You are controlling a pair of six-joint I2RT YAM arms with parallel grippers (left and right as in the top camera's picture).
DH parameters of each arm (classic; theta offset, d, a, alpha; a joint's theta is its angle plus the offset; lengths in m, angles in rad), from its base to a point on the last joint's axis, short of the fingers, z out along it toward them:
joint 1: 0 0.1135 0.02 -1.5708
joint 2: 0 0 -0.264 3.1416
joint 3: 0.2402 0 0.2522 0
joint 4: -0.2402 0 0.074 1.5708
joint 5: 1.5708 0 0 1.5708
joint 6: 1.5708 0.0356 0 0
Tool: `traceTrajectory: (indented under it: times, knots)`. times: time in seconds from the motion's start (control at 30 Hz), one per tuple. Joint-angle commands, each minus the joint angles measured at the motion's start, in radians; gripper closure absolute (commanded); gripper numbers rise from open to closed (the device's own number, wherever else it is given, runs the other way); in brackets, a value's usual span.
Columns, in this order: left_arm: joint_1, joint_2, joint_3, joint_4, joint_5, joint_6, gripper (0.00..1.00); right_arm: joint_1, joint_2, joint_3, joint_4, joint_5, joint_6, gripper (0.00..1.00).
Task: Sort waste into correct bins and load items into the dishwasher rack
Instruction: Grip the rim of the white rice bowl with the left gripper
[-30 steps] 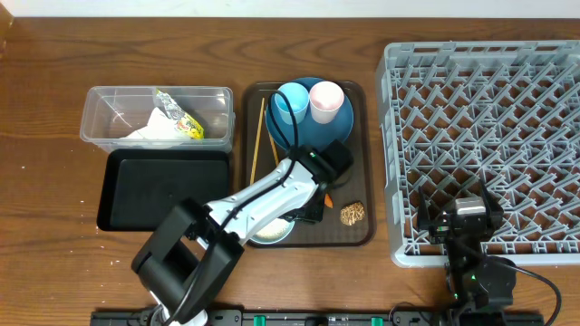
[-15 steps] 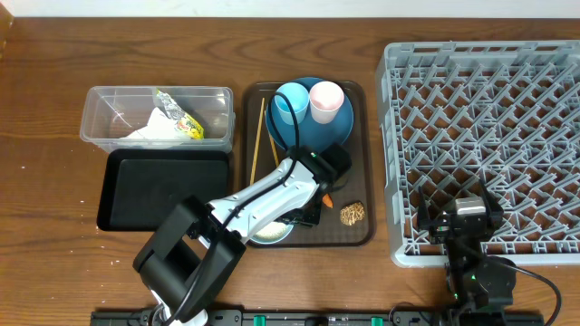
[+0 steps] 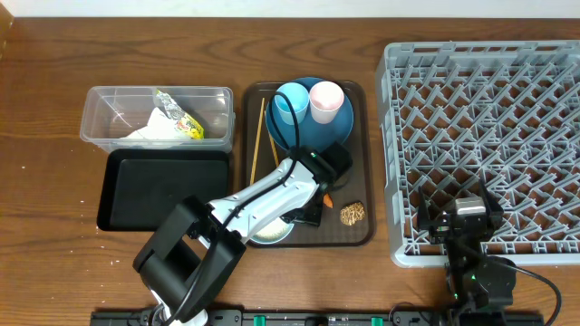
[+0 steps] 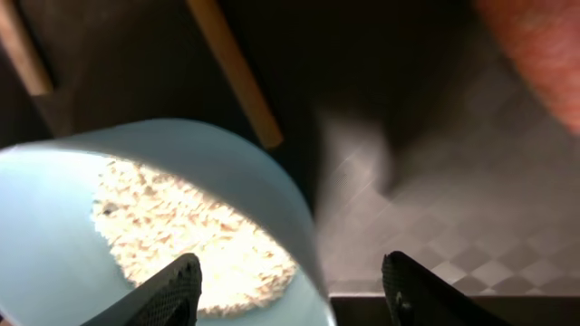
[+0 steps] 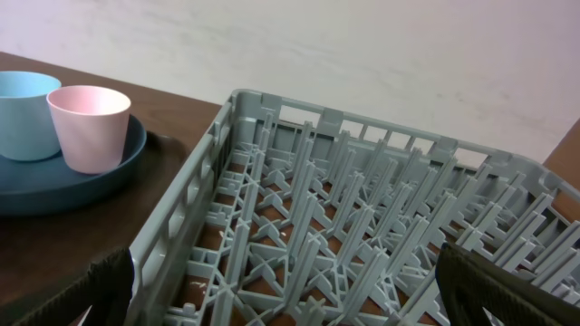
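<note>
The left gripper (image 4: pixel 294 290) is spread wide, with the rim of the bowl (image 4: pixel 54 217) of rice grains (image 4: pixel 181 226) between its fingers, at lower left of the wrist view. The right gripper (image 5: pixel 290 294) is opened wide above the dishwasher rack (image 5: pixel 362 226), with nothing held.

Brown wooden table (image 3: pixel 54 254) below a pale wall (image 5: pixel 362 54).

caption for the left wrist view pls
Left pincer open astride the rim of the rice-filled bowl, chopsticks beyond.
</note>
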Motion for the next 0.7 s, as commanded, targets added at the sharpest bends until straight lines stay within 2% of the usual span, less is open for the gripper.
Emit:
traceTrajectory:
  times: [0.0,0.33,0.67]
  knots:
    - [0.001,0.013,-0.021,0.005,0.018,0.019,0.36,-0.008,-0.002,-0.001,-0.004,-0.004,-0.006,0.01]
    - [0.001,0.013,-0.035,0.014,0.024,0.022,0.47,-0.008,-0.002,-0.001,-0.004,-0.004,-0.006,0.01]
    - [0.001,0.036,-0.035,0.021,0.025,0.022,0.49,-0.008,-0.002,-0.001,-0.004,-0.004,-0.006,0.01]
